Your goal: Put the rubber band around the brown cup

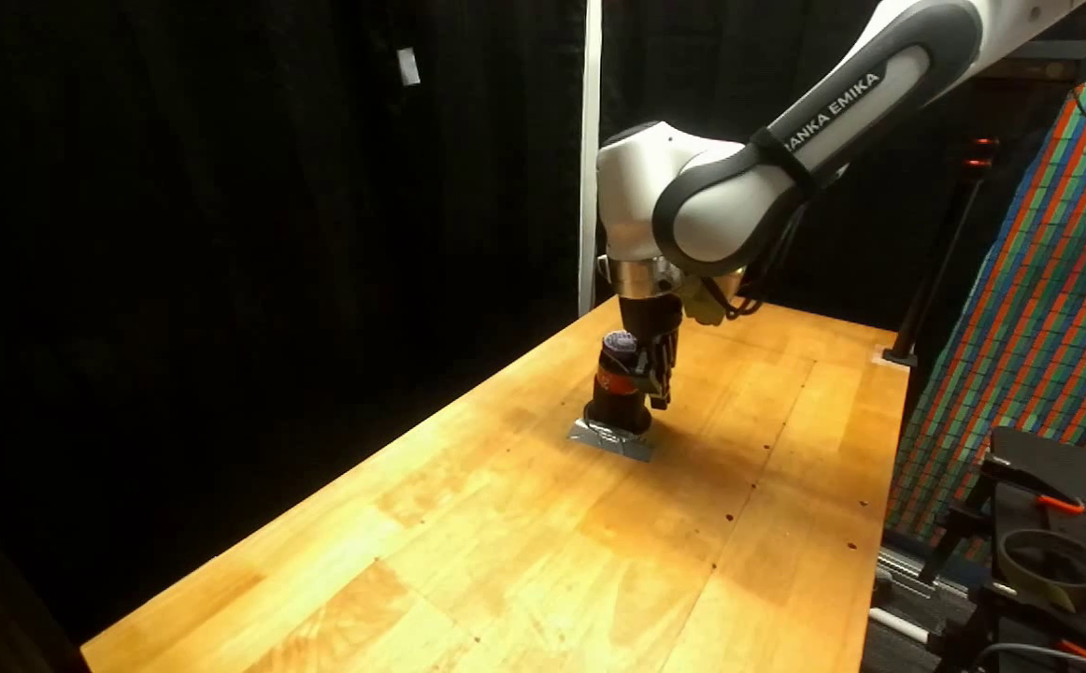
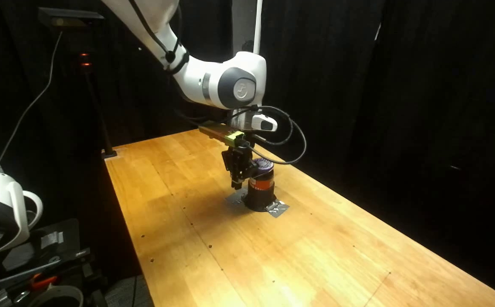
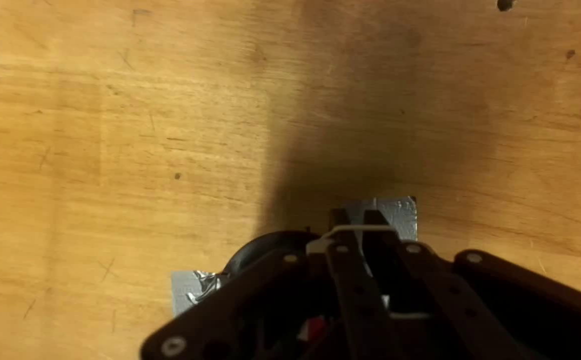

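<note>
The end effector [image 3: 356,218], its fingertips parted by a narrow gap and the band [image 3: 365,228] lying across its fingers, hangs just beside the cup [image 2: 261,187] upright on the bench [image 2: 337,256].

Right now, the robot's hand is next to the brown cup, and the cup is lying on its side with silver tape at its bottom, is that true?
Not quite: the brown cup stands upright, not on its side, as both exterior views show. The hand is next to it, and silver tape is at the cup's bottom.
</note>
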{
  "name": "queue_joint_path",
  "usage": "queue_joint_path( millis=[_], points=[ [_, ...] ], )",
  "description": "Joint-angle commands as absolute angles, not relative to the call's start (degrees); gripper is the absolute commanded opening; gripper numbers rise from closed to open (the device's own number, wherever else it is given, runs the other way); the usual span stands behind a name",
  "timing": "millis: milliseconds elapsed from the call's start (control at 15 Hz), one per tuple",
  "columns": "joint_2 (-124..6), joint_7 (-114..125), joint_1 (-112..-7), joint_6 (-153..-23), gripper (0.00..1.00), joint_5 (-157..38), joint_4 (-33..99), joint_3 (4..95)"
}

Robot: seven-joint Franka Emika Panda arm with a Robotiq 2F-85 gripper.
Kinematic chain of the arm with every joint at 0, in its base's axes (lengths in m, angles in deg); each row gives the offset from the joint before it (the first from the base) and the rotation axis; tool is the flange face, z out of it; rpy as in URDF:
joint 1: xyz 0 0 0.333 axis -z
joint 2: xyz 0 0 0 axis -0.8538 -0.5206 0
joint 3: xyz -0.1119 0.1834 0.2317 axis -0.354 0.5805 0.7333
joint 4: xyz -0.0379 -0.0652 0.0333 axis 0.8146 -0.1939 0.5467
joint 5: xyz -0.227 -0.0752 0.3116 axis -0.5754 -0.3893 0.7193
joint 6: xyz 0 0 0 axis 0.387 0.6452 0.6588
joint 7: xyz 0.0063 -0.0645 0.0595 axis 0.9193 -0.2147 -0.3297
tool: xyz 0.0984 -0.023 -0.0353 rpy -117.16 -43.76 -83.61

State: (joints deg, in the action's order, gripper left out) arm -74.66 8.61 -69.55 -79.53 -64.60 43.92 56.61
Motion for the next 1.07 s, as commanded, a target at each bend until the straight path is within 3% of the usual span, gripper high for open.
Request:
queue_joint_path(
  millis=[0,400,600,1000],
  points=[
    [-67.8,13.7,-71.4,-93.3,0.19,-66.7,58.1,55.9],
    [-62.6,28.9,-80.9,-122.4,0.19,-82.4,76.7,45.2],
    [-61.3,43.4,-91.1,-134.4,0.18,-98.6,82.5,31.1],
    [-64.8,64.3,-113.2,-143.7,0.19,-119.7,77.0,2.8]
  ],
)
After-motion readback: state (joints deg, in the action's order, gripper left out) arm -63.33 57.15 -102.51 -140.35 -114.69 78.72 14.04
